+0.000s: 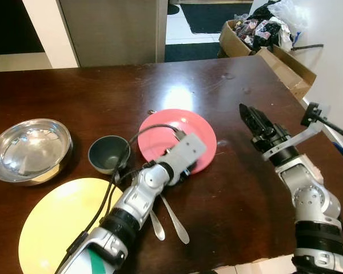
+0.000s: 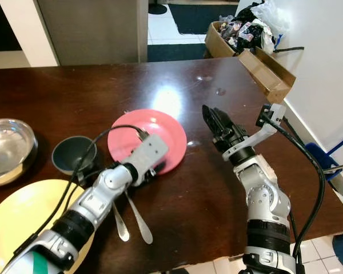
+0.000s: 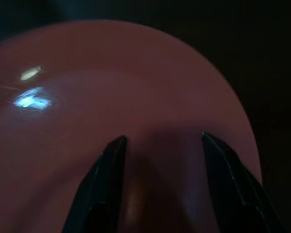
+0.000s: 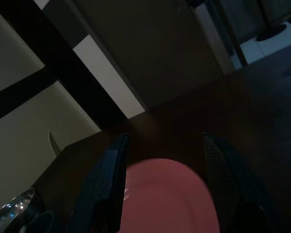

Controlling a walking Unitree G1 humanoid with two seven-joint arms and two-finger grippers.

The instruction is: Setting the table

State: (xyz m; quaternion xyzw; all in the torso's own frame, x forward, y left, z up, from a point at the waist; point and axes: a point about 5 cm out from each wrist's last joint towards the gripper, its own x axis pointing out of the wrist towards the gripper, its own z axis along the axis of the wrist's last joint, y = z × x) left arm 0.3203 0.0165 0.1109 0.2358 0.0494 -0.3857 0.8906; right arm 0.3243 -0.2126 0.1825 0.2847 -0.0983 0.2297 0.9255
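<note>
At centre frame, the left gripper (image 3: 160, 145) reaches low over the near rim of the pink plate (image 1: 177, 132), fingers spread with nothing between them, apparently lining up to grip and move it into a place setting. The right gripper (image 4: 162, 145) hovers at right above the dark wooden table (image 1: 240, 188), also spread and empty, pointed toward the plate. A yellow plate (image 1: 51, 220), dark bowl (image 1: 108, 153), steel bowl (image 1: 30, 149) and two spoons (image 1: 170, 220) wait at lower left.
</note>
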